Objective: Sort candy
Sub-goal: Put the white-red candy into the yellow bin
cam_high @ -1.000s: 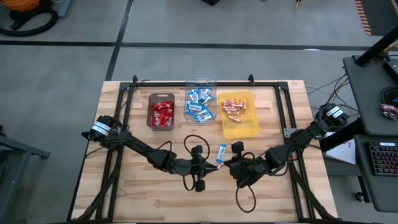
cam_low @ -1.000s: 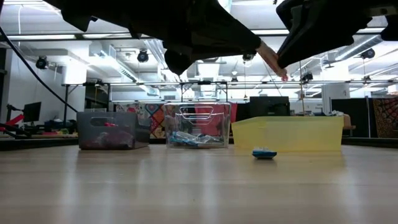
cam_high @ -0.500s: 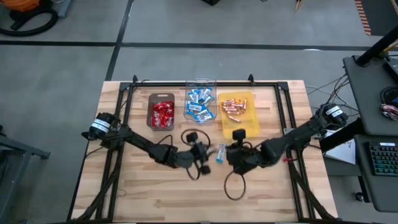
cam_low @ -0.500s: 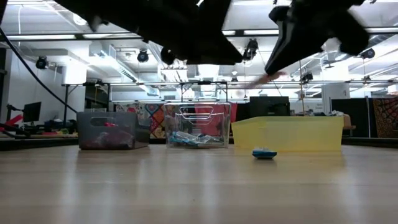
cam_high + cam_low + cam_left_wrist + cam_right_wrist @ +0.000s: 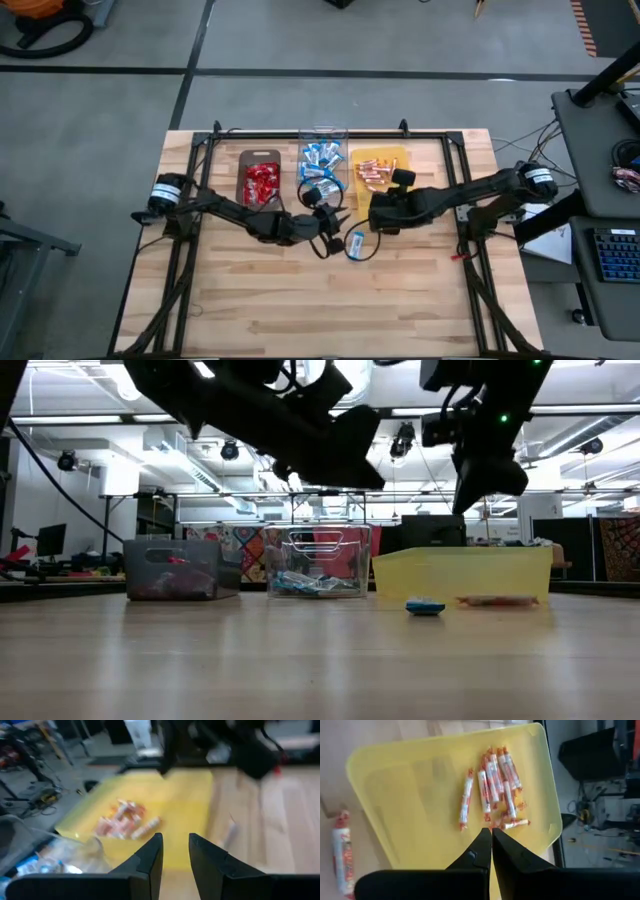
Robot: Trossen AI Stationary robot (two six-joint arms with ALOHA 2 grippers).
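The wooden bench [image 5: 250, 300] fills the middle of the high view, with three trays in a row along its upper edge. The yellow tray [image 5: 395, 205] sits at the right of the row and holds a cluster of pinkish-copper sticks [image 5: 373, 172] in its upper half. The clear tray [image 5: 322, 152] in the centre holds blue-and-white bars [image 5: 320, 165], and the dark tray [image 5: 262, 157] at the left holds red packets [image 5: 261, 185].

The right gripper [image 5: 375, 213] hangs over the lower left part of the yellow tray; in its wrist view its fingers [image 5: 507, 852] are pressed together with nothing between them, and one more stick [image 5: 342, 852] lies on the wood at the lower left of that frame, just outside the tray. The left gripper [image 5: 327, 210] is below the clear tray, its fingers [image 5: 149, 861] slightly spread and empty.

A single blue-and-white bar [image 5: 354, 244] lies on the bench at centre frame, below the gap between the clear and yellow trays, near both grippers
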